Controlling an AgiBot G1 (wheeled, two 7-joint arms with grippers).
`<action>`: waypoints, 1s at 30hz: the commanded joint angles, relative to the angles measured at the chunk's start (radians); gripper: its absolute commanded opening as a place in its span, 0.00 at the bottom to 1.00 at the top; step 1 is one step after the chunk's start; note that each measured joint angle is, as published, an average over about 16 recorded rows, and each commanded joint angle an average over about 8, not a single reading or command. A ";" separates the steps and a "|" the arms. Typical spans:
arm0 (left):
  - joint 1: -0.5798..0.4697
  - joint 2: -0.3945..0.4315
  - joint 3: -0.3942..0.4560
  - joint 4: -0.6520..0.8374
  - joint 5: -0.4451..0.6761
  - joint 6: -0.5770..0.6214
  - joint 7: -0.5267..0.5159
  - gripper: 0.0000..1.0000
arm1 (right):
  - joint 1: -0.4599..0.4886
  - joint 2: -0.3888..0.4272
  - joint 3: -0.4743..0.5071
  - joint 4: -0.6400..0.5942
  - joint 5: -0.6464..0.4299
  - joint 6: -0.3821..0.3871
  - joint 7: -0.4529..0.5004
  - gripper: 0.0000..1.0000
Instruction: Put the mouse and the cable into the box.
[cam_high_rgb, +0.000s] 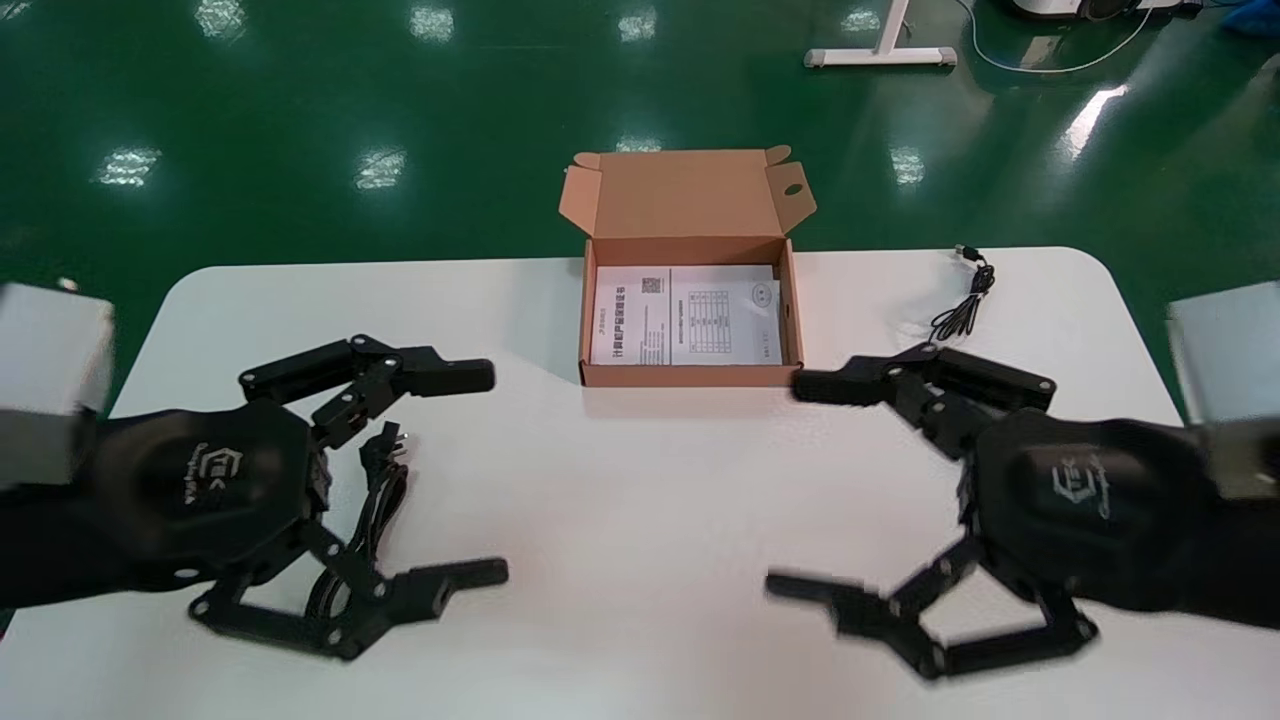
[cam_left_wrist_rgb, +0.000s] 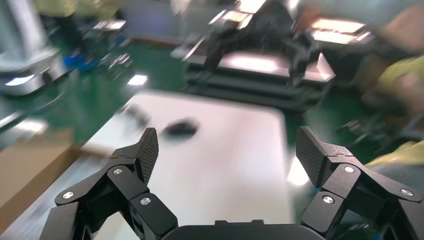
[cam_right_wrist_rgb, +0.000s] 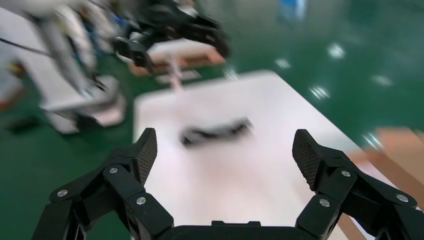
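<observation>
Left end effector: jaws spread wide, holding nothing, hovering high over the near-left of the counter.
Right end effector: also wide open and empty, mirrored on the near-right, fingertips aimed inward.
Black cable bundle: lying on the counter right beneath the left end effector, seen between its two fingers and not gripped.
Bundle axis: runs near-to-far, plug end towards the far side.
Thin cable: far-right of the counter, beside the box; long axis near-to-far, connector at the far edge, near end vanishing behind the right end effector.
Mouse: can't pick it out in the head view; a blurred dark oval blob in the left wrist view may be it.
Cardboard box: centre-far, lid flipped back, only a printed leaflet inside.
Progress: nothing packed yet, I'd say; both items have to be picked up and placed.
</observation>
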 joint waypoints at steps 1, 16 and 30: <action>0.013 -0.007 0.002 0.009 0.027 -0.013 0.022 1.00 | 0.000 0.010 -0.004 -0.006 -0.034 0.021 -0.005 1.00; 0.442 -0.052 -0.136 0.029 0.046 -0.417 0.224 1.00 | -0.056 0.037 -0.028 -0.138 -0.312 0.323 -0.058 1.00; 0.699 -0.014 -0.195 -0.097 0.090 -0.658 0.325 1.00 | -0.042 -0.021 -0.063 -0.316 -0.387 0.363 -0.114 1.00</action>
